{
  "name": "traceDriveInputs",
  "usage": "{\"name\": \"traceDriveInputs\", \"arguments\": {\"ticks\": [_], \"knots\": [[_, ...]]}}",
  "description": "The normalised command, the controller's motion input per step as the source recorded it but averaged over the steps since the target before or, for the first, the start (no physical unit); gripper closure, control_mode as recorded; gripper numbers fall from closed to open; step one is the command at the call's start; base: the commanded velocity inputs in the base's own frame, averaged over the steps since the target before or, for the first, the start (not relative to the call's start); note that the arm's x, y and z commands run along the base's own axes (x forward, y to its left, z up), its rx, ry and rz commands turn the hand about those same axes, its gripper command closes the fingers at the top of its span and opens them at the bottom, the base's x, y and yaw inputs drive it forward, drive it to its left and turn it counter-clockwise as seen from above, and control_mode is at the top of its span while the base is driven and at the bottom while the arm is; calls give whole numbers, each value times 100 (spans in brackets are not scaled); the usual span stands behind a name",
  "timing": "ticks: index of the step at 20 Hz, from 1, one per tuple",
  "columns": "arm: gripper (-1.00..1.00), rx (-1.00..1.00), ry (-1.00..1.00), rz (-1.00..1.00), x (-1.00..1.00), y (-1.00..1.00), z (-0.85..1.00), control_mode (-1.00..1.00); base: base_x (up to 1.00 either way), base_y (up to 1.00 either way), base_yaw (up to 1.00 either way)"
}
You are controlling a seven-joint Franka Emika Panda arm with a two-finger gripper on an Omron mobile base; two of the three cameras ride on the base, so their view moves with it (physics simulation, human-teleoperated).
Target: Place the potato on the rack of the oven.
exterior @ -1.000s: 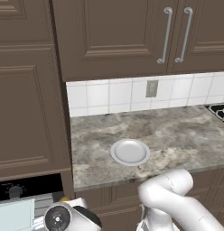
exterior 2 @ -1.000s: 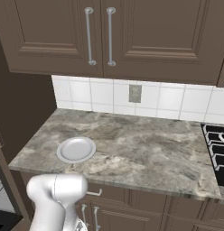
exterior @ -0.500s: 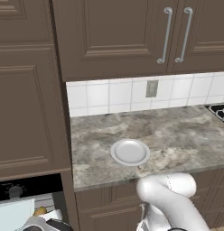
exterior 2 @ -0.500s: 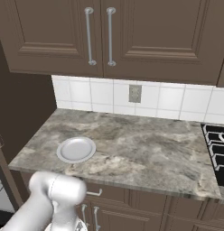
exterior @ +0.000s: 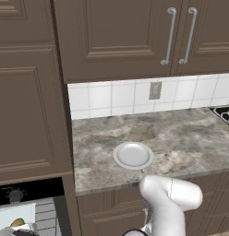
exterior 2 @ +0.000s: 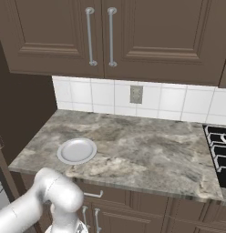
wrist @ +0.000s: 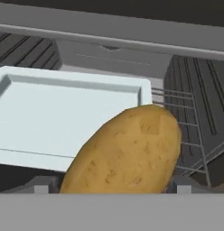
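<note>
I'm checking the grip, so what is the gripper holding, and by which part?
The potato, gripped at its near end; the fingertips show on either side of it.

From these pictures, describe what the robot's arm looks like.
The arm is glossy white, made of thick rounded tubular links with a bulbous elbow-like joint; a thin dark seam line runs across that joint in the left base view. A dark ring shows at a lower joint. No cables are visible. The fingers cannot be made out clearly.
</note>
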Motion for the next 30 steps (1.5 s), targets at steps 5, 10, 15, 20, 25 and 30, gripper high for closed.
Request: {"name": "traceDriveInputs", "arguments": {"ticks": [5,10,15,20,25,30], "knots": [[100,0,1,-13,2,100,-36,-100,0,0,0],[100,0,0,-10,16,84,-37,-100,0,0,0],[100,0,-4,0,42,23,-18,-100,0,0,0],[100,0,0,0,21,5,0,-100,0,0,0],[100,0,-1,0,0,12,0,-100,0,0,0],[100,0,-8,0,-2,12,12,-100,0,0,0]]}}
